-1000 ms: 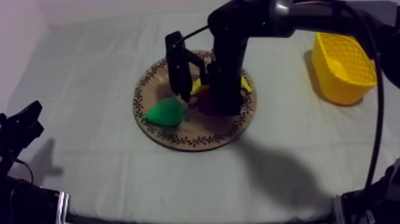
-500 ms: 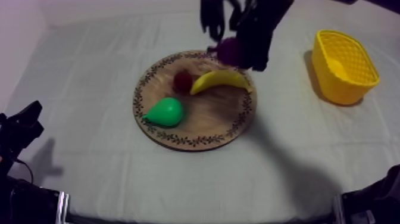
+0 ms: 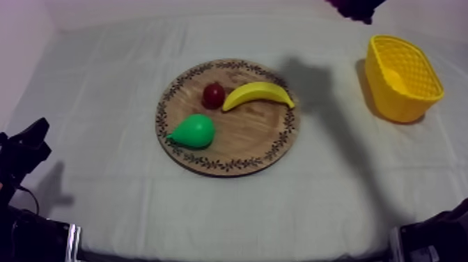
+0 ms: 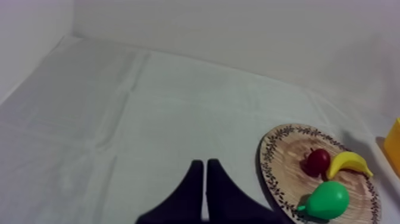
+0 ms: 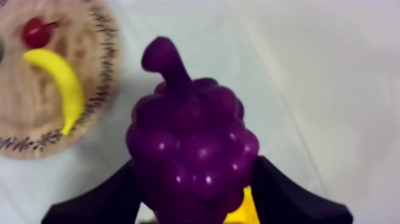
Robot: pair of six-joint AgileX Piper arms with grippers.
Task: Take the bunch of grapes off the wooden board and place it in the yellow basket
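Observation:
The purple bunch of grapes (image 5: 193, 155) hangs in the air, stem up, with my right gripper (image 5: 193, 199) shut on it, a black finger (image 5: 107, 199) on each side. In the top view the grapes (image 3: 352, 7) and that gripper are high at the far edge, up and left of the yellow basket (image 3: 404, 76). A bit of the basket (image 5: 244, 208) shows just under the bunch. The round wooden board (image 3: 230, 157) lies mid-table. My left gripper (image 4: 205, 173) is shut on nothing, resting low at the left (image 3: 24, 150), well short of the board (image 4: 286, 149).
On the board lie a banana (image 3: 258, 93), a green pear (image 3: 193, 131) and a small red fruit (image 3: 213, 95). The basket stands at the far right of the table. Bare cloth separates board and basket.
My right gripper lifted the grapes off the board and carried them up and to the right, towards the basket. The banana and red fruit are uncovered. The left arm has stayed still.

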